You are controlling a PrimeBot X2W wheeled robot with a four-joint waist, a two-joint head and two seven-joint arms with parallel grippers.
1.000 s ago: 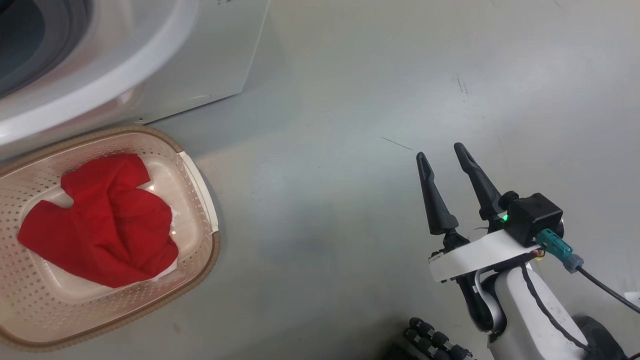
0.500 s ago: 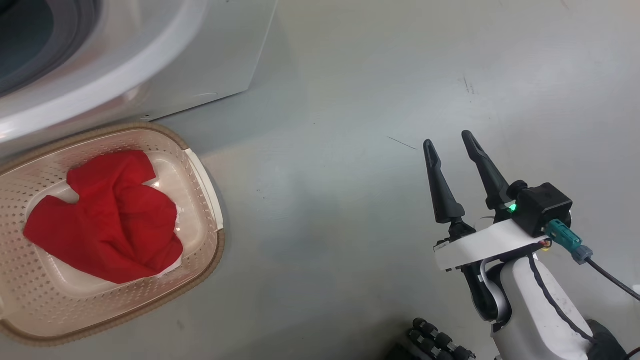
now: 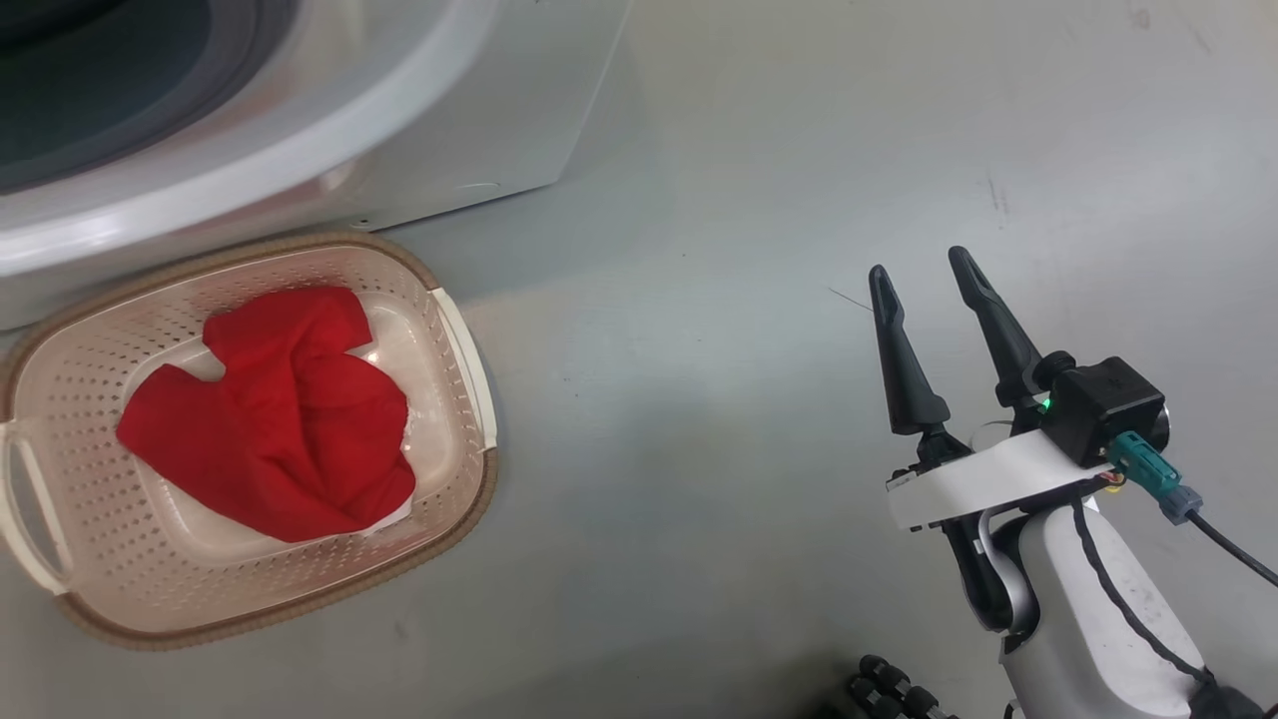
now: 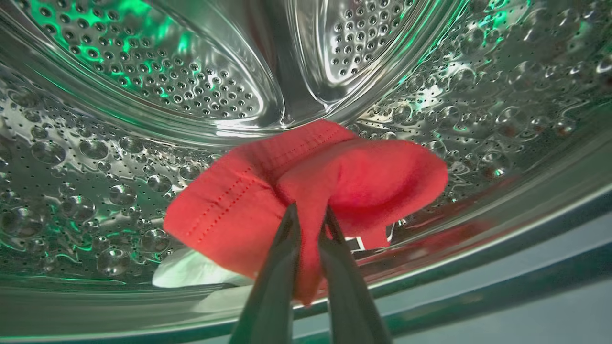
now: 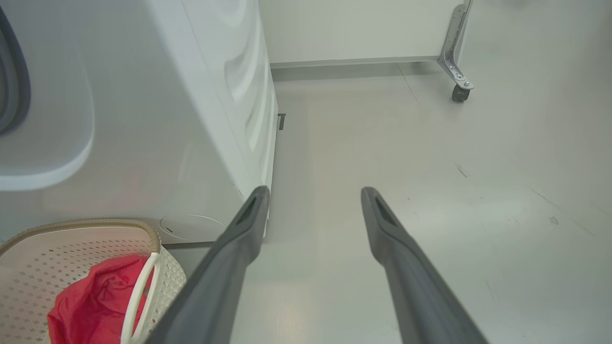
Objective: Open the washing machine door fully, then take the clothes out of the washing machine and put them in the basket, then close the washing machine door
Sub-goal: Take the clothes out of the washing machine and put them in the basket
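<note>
Pale grey floor fronts the washing machine. One red garment lies low in the steel drum, pinched between the nearly closed fingers of the left gripper. A second red garment lies in the basket (just before the machine's front). Right gripper hovers over bare floor, jaws apart and empty.

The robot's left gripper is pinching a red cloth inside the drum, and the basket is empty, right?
Not quite. The basket is not empty: the head view shows red clothes lying in it. The left gripper does pinch a red cloth inside the drum.
</note>
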